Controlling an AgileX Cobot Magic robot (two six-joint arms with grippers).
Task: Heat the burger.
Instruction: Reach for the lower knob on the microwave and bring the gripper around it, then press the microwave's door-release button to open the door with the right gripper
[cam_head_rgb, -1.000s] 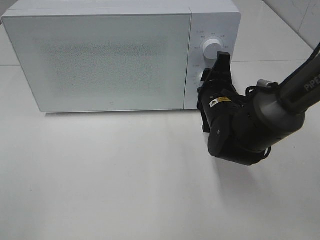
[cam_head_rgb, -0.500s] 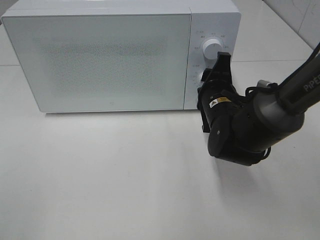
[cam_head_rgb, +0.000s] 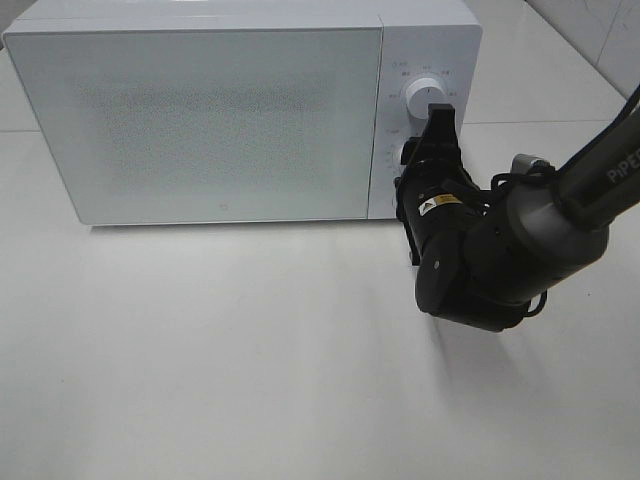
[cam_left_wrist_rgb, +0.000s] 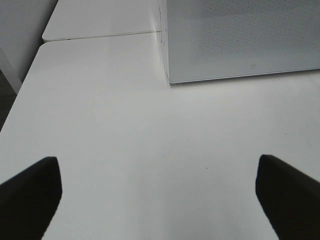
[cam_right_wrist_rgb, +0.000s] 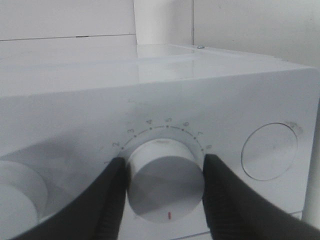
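Observation:
The burger is out of view. The white microwave (cam_head_rgb: 200, 120) stands at the back of the table with its door closed. My right gripper (cam_head_rgb: 425, 140) reaches onto the control panel and is shut on the lower knob (cam_right_wrist_rgb: 165, 175). Its black fingers (cam_right_wrist_rgb: 110, 200) press on both sides of the knob, whose red mark points toward the camera's lower edge. The upper knob (cam_head_rgb: 425, 95) is free. My left gripper (cam_left_wrist_rgb: 160, 195) is open and empty over bare table, short of the microwave's corner (cam_left_wrist_rgb: 167, 75); the left arm does not show in the exterior view.
The white table (cam_head_rgb: 200, 350) spreads in front of the microwave. The right arm (cam_head_rgb: 520, 240) hangs bulky in front of the panel. A flat round button (cam_right_wrist_rgb: 270, 150) sits beside the gripped knob. A table seam (cam_left_wrist_rgb: 100, 36) runs behind the left gripper.
The right gripper has rolled slightly on the lower knob, its upper finger shifting a little left. Nothing else has moved.

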